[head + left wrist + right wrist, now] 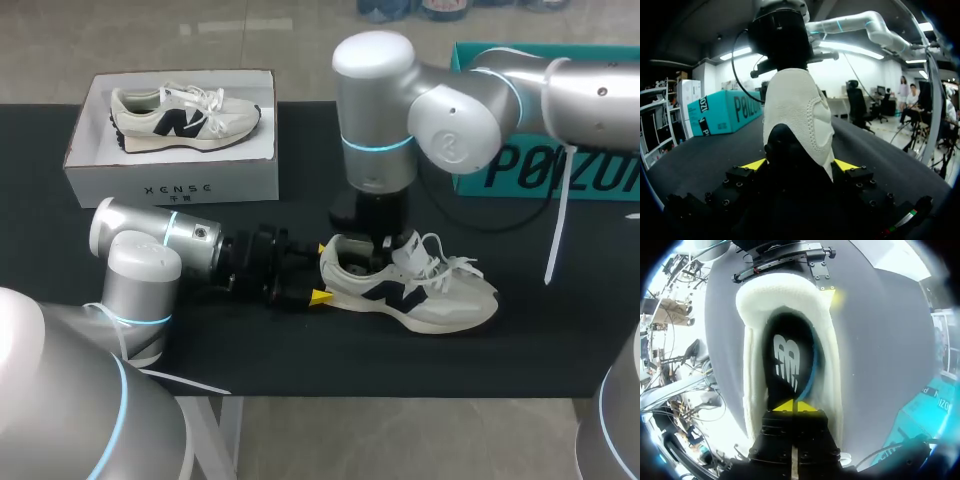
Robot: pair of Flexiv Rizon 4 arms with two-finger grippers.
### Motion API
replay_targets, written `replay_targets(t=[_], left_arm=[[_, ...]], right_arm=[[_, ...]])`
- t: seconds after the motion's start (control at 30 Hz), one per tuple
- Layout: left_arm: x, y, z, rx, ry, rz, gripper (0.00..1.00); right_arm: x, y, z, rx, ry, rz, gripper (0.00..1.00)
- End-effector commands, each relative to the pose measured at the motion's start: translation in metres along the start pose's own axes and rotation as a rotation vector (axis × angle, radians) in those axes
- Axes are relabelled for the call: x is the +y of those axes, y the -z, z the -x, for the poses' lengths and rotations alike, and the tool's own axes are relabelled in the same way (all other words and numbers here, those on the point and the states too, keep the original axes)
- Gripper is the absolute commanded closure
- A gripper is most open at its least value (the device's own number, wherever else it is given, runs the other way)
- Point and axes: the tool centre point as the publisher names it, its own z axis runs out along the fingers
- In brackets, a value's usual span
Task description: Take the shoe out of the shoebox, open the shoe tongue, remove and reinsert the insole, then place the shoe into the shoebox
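A white sneaker with a dark side logo (430,295) lies on the black table (520,340), toe to the right. My left gripper (325,272) comes in from the left and is shut on its heel. In the left wrist view the heel (797,110) stands between the yellow fingertips (754,164), touching both. My right gripper (375,250) points straight down into the shoe's opening. From the right wrist its yellow tips (795,406) are shut together over the black insole (787,360). The insole is pinched between them. The white shoebox (170,185) is at the back left.
A second, matching sneaker (185,115) lies inside the shoebox. A teal box (560,170) stands at the back right, behind my right arm. The table's front edge runs just in front of the held shoe.
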Motion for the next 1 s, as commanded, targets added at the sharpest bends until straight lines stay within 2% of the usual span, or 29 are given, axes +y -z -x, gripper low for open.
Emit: replay_targets(t=[0.03,0.33,0.7,1.0], left_arm=[[0.003,-0.003,0.001,0.0,0.0,0.002,1.0],[0.003,-0.003,0.001,0.0,0.0,0.002,1.0],[0.003,-0.003,0.001,0.0,0.0,0.002,1.0],[0.003,-0.003,0.001,0.0,0.0,0.002,1.0]], right_arm=[[-0.005,0.011,-0.002,-0.017,-0.003,0.023,1.0],[-0.008,0.029,0.004,-0.056,-0.011,0.038,1.0],[-0.03,0.033,0.016,-0.076,-0.065,0.032,1.0],[-0.039,0.046,0.025,-0.104,-0.111,0.087,1.0]])
